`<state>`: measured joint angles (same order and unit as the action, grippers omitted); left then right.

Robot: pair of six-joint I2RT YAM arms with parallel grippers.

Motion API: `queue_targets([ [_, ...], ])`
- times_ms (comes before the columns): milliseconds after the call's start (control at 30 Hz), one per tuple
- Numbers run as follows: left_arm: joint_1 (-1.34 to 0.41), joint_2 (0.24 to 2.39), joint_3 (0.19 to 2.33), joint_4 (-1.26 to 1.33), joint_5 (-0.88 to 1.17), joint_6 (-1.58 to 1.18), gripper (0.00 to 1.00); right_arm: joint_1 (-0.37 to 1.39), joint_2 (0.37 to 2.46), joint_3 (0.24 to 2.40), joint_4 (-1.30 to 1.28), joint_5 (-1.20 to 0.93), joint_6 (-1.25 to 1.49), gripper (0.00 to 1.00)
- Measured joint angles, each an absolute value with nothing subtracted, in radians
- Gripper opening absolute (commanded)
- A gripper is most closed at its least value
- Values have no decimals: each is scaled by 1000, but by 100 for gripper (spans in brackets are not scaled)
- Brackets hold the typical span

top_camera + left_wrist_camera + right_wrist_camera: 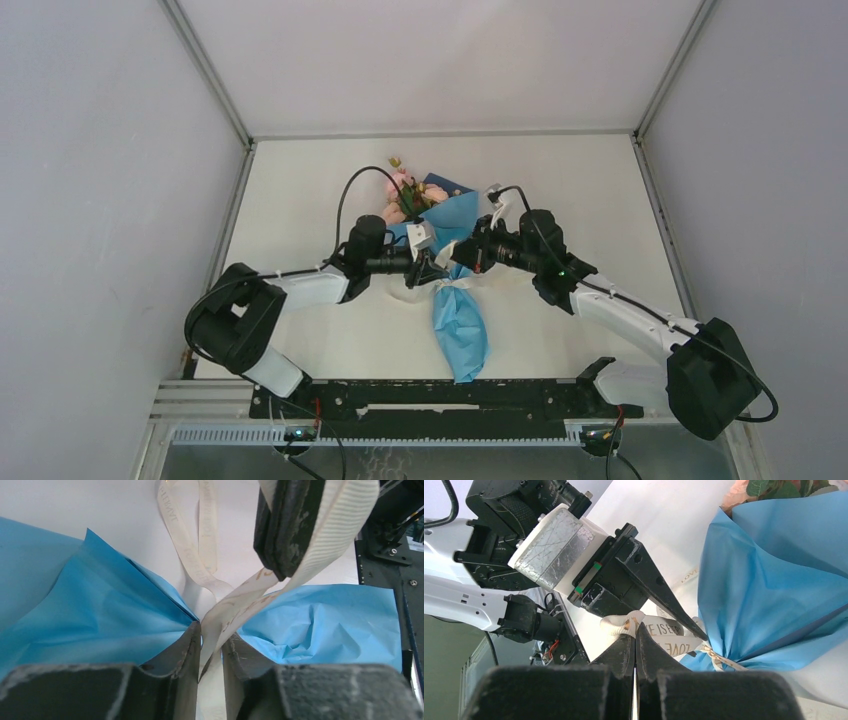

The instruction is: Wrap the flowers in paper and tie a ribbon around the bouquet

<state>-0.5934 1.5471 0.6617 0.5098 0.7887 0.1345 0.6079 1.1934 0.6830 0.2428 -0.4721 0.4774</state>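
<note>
Apparently left gripper [211, 632] and right gripper [635, 633] both pinch ribbon [235, 607] beside bouquet [460, 325].

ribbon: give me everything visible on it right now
The ribbon is narrow cream ribbed fabric with tan printed lettering, LOVE legible. It is cinched round the pinched waist of the blue paper, strands crossing there. One strand runs between the closed fingers of the left tool; another is pinched in the shut right tool and looks slack. Loose lengths lie looped on the white table beyond.
</note>
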Motion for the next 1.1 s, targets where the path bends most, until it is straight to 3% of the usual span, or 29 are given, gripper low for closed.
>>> queue_targets([
  [67,-595,1553,662,514,788,142,1,608,1193,683,243,-474,478,1],
  [100,-597,1553,661,516,788,149,0,607,1193,683,243,-475,478,8],
  [200,-600,1553,649,533,783,158,0,602,1193,684,231,-473,479,42],
  [367,-600,1545,607,567,756,159,0,525,1184,772,-68,-311,463,64],
  [633,-600,1528,564,628,728,179,0,102,1179,843,-536,9,478,66],
  [1000,-600,1514,555,664,709,194,0,8,1499,853,-592,-68,454,65],
  [1100,-600,1514,555,666,706,204,0,8,1557,868,-565,-93,449,54],
])
